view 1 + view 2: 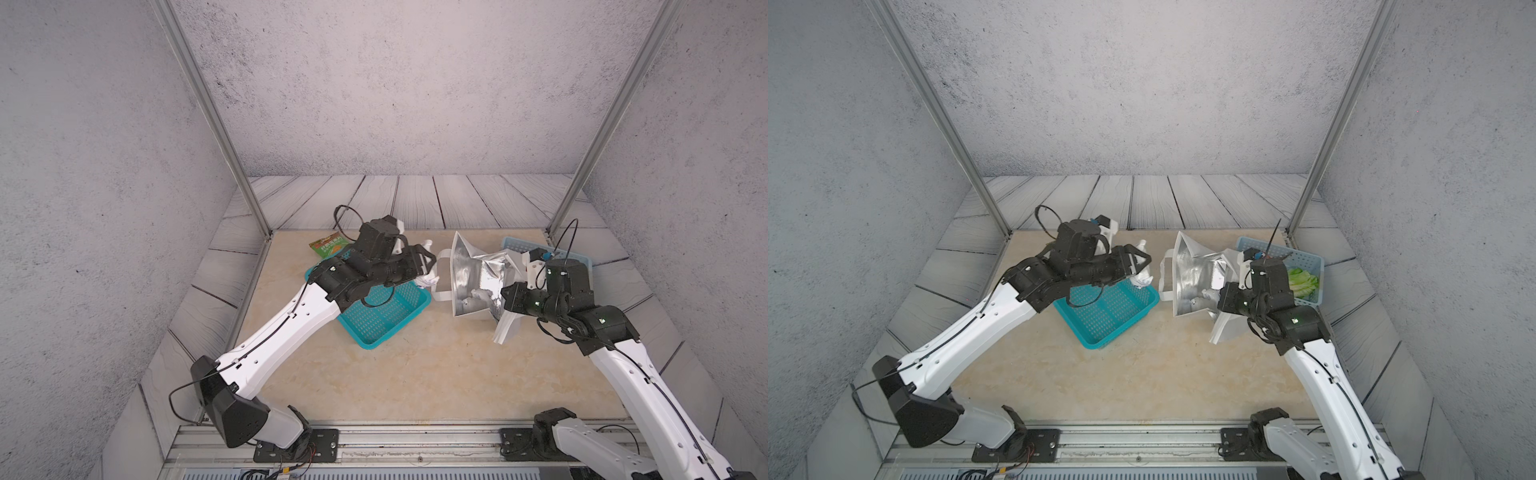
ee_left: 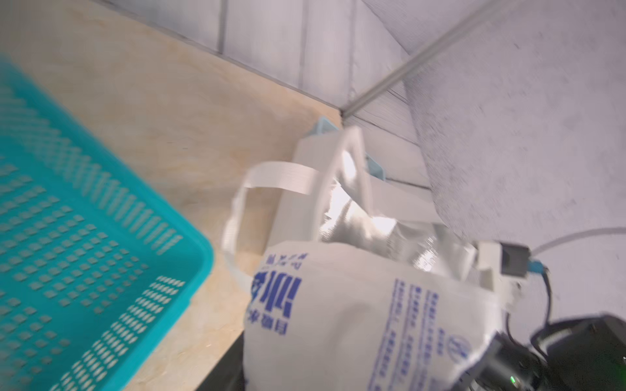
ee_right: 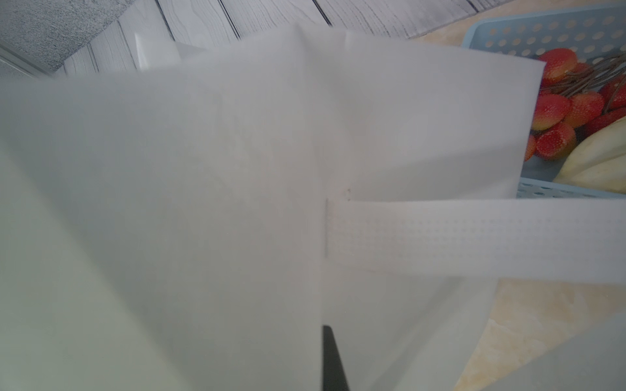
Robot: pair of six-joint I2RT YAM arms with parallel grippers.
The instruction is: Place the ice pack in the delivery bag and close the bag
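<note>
The ice pack (image 2: 355, 321), a white pouch with blue print, sits between the jaws of my left gripper (image 1: 424, 262), which is shut on it. In both top views it hangs above the far right corner of the teal basket, its ends (image 1: 1140, 281) sticking out past the gripper (image 1: 1139, 262). Just to its right the delivery bag (image 1: 473, 274) (image 1: 1187, 270) stands upright, its silver-lined mouth (image 2: 359, 216) open upward. My right gripper (image 1: 508, 297) is shut on the bag's white wall (image 3: 203, 169); only one dark finger (image 3: 330, 359) shows.
The teal mesh basket (image 1: 374, 324) (image 2: 67, 237) stands under my left arm. A light-blue basket (image 1: 1304, 259) behind the bag holds lettuce (image 1: 1302, 282) and red fruit (image 3: 559, 111). A green snack packet (image 1: 328, 245) lies at the back left. A pale item (image 1: 478, 296) lies inside the bag.
</note>
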